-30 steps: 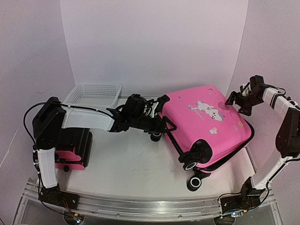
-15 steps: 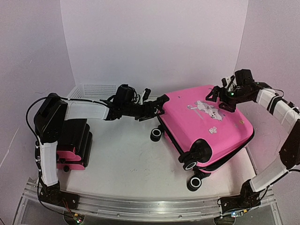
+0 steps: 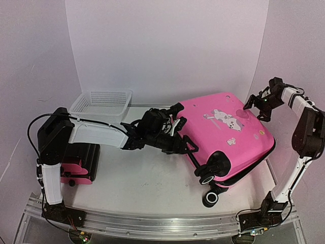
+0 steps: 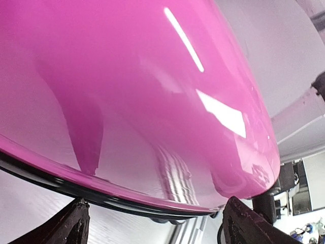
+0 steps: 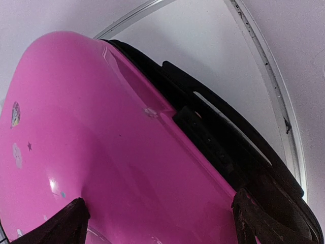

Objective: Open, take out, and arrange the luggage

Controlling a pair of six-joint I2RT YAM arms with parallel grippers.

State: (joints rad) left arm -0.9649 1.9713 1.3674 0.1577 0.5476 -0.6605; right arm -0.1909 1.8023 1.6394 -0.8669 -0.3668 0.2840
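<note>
White walls enclose a pale grey table with a metal rail.

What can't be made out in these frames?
- Luggage inside: the shell covers it in every view.
- Left gripper touching luggage or not: they overlap in the top view, and shell fills the left wrist view.
- Stickers: too small, top view.
- Pink-black object: left arm hides most, top view.

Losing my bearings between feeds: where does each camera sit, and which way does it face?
Top external: above and behind the bases, looking down on table, luggage, basket; left arm, right arm show.
Left wrist: close against the luggage's glossy shell and black trim; left fingers at bottom corners.
Right wrist: above the luggage's black-trimmed edge; right fingers at bottom corners.
Shared: all three show the luggage.
</note>
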